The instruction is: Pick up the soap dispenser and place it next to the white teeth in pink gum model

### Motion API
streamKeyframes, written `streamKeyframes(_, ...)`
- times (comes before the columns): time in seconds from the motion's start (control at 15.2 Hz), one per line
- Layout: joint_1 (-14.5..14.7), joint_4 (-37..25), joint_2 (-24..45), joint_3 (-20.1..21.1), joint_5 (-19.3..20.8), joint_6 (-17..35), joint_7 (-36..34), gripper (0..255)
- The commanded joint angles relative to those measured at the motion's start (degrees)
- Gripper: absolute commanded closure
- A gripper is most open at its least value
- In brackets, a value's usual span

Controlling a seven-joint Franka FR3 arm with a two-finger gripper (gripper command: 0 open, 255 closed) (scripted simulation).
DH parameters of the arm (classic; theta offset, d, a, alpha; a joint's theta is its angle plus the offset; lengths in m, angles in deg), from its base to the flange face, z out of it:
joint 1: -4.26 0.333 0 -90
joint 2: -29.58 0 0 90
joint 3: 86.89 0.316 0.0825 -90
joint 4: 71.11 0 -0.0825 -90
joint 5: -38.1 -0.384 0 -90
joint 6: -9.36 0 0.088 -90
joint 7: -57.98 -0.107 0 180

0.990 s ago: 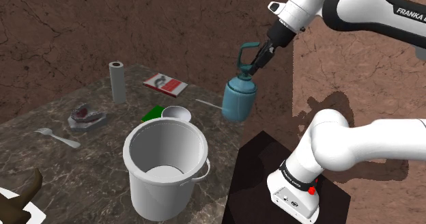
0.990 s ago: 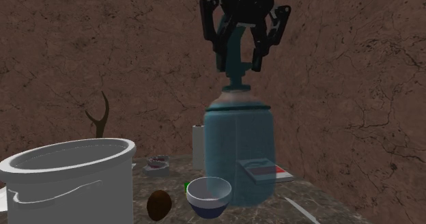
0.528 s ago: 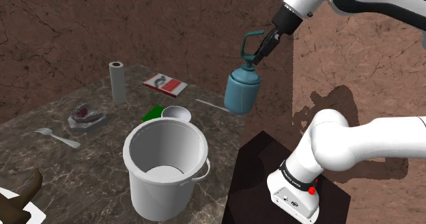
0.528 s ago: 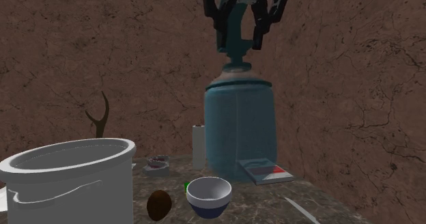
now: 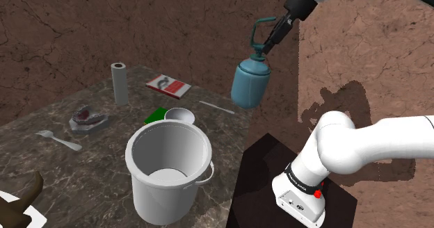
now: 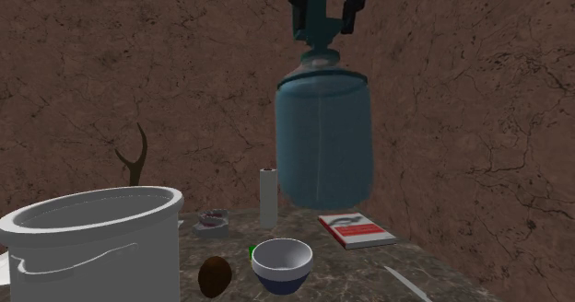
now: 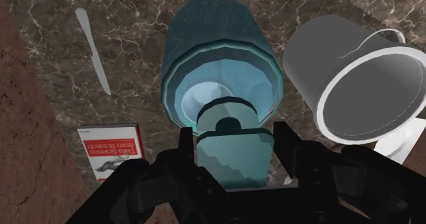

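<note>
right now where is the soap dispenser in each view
Shoulder view: soap dispenser hanging upper right of centre.
Second exterior view: soap dispenser top centre, large.
Wrist view: soap dispenser clasped in the gripper.
Shared landmark: red-and-white book.

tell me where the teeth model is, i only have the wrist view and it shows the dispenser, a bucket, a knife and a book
Observer: The teeth model lies on the table toward the shoulder view's left, past the bucket from the stand.
Operator: is the dispenser off the table
Observer: Yes, the dispenser hangs in the air, well clear of the tabletop.
Operator: anything close to the model
Observer: A fork lies below-left of it in the shoulder view and a paper roll stands up-right of it, both apart from it.
</note>
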Motion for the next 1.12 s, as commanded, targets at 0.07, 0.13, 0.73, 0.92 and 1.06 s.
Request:
streamKeyframes(0.07, 0.1, -3.27, 1.22, 0.08, -0.08, -2.0, -0.14, 255)
streamKeyframes(0.13, 0.13, -4.3, 1.61, 0.08, -0.1, -2.63, -0.17, 255)
streamKeyframes(0.73, 0.39, -14.0, 5.53, 0.13, -0.26, -8.41, -0.44, 255)
streamKeyframes(0.92, 0.48, -17.43, 7.0, 0.13, -0.32, -10.38, -0.52, 255)
streamKeyframes(1.06, 0.55, -19.79, 8.02, 0.12, -0.35, -11.71, -0.58, 255)
